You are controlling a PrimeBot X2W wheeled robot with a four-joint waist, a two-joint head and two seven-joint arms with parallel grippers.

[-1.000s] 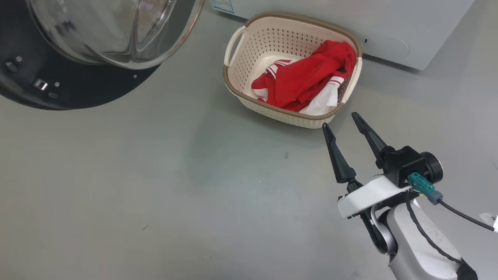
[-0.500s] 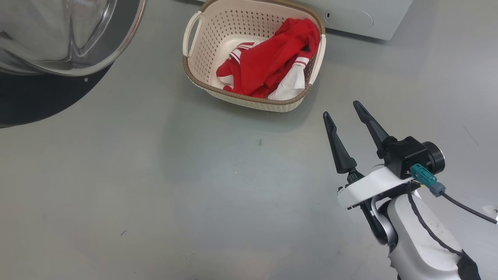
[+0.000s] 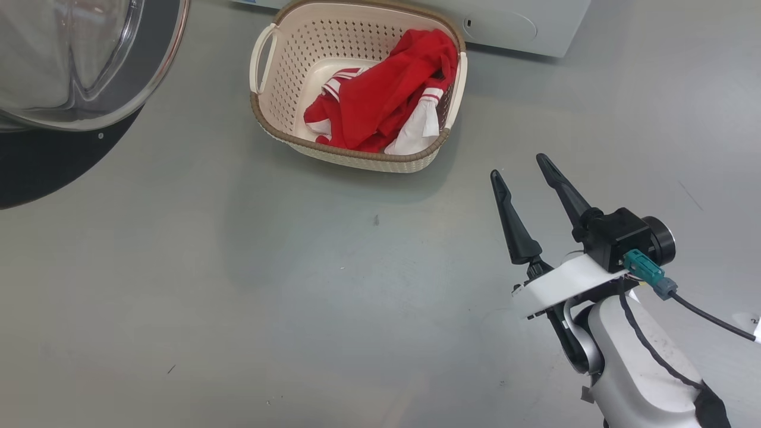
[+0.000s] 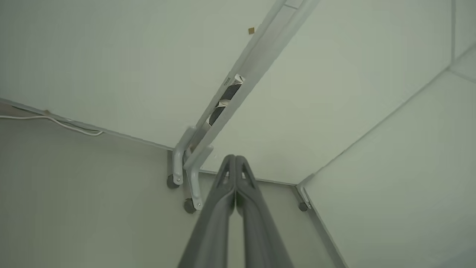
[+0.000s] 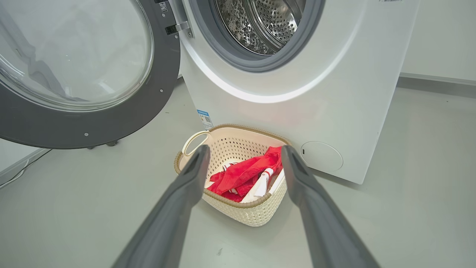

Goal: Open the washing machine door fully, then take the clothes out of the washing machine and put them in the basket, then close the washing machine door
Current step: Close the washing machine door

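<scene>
**Cut off or unclear.** In the head view the washing machine door (image 3: 77,65), swung open, is cropped at 10 o'clock. The washing machine (image 3: 553,18) shows there as a white strip at 12 o'clock. In the right wrist view the steel drum (image 5: 260,22) is cropped at 12 o'clock. The clothes (image 3: 380,101) lie heaped in the basket (image 3: 291,77); we cannot count the garments or read any print.

**Surface and room.** The basket stands on a smooth grey floor (image 3: 238,267), just before the machine's front. The left wrist view shows pale wall panels, a white cable (image 4: 55,121) and a white frame (image 4: 256,56) on castors.

**Counts.** We count one machine, one door, one basket and two grippers. The right gripper (image 3: 518,166), at 4 o'clock in the head view, has its fingers spread wide with nothing between them, near the basket but apart from it. The left gripper (image 4: 235,157) has its fingers pressed together, gripping nothing.
</scene>
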